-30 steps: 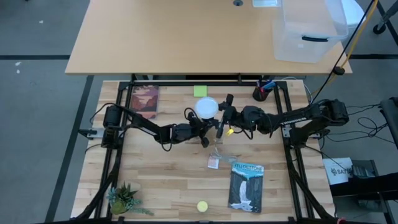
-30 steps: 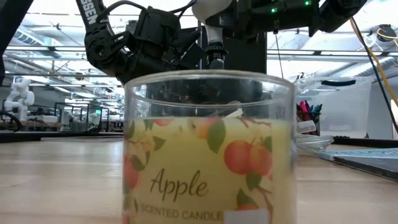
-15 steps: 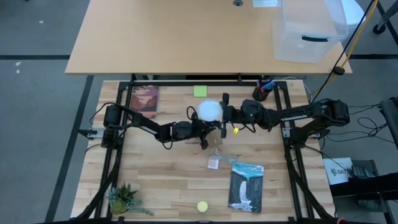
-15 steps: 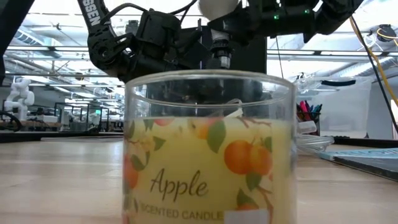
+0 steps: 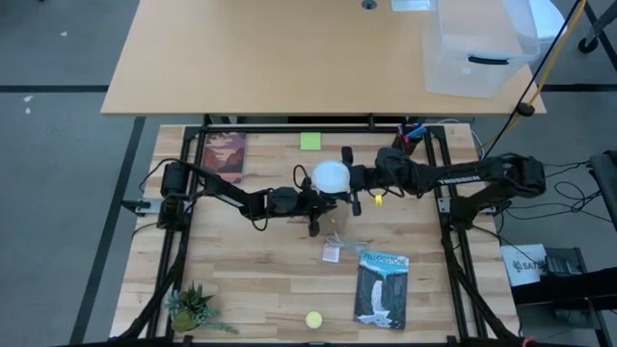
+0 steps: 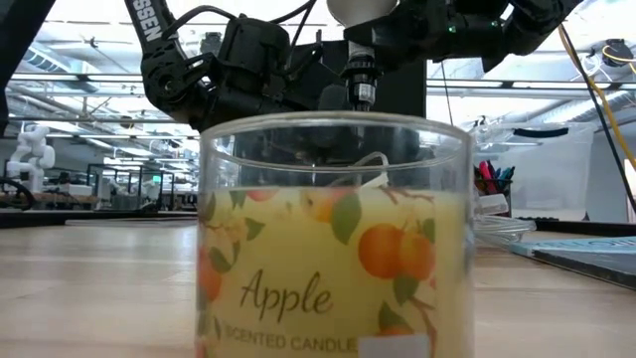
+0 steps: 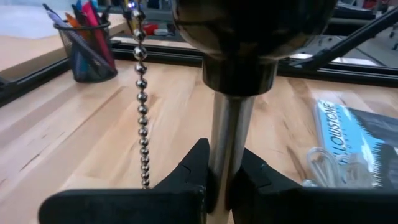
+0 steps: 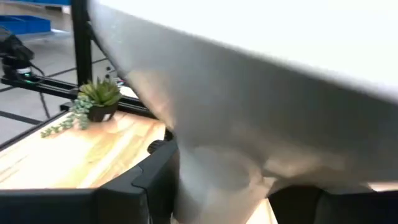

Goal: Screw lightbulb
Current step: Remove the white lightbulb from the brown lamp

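The white lightbulb (image 5: 331, 176) hangs above the table's middle, with my right gripper (image 5: 352, 180) shut on it from the right. In the low view the lightbulb (image 6: 363, 8) shows over a silver neck (image 6: 360, 78). Just below it, my left gripper (image 5: 310, 200) is shut on the metal stem (image 7: 227, 143) of a dark socket (image 7: 239, 56). A bead chain (image 7: 142, 106) hangs beside the stem. Whether the bulb's neck sits in the socket is hidden. My left gripper pinches the metal stem (image 7: 225, 168) below the dark socket between its two fingers. The fingers come nearly level from the table's left and lie across the stem. The stem stands about upright and is lifted clear of the table. My right gripper pinches the lightbulb's white globe (image 8: 205, 180) between its two fingers (image 8: 155, 174). The fingers come level from the table's right. The bulb is held above the table, over the socket.
An apple candle jar (image 6: 333, 239) stands close before the low camera. A waterfall book (image 5: 381, 287), a clear bag (image 5: 337, 241), a yellow disc (image 5: 313, 319) and a plant (image 5: 190, 310) lie nearer. A pen cup (image 5: 410, 135), green note (image 5: 310, 141) and red book (image 5: 224, 156) lie at the far side.
My right gripper has carried the lightbulb a little toward the table's right and near edges, its wrist turning as the arm swung toward the far edge. My left gripper has moved toward the table's near edge and turned its wrist, and the stem has moved with it.
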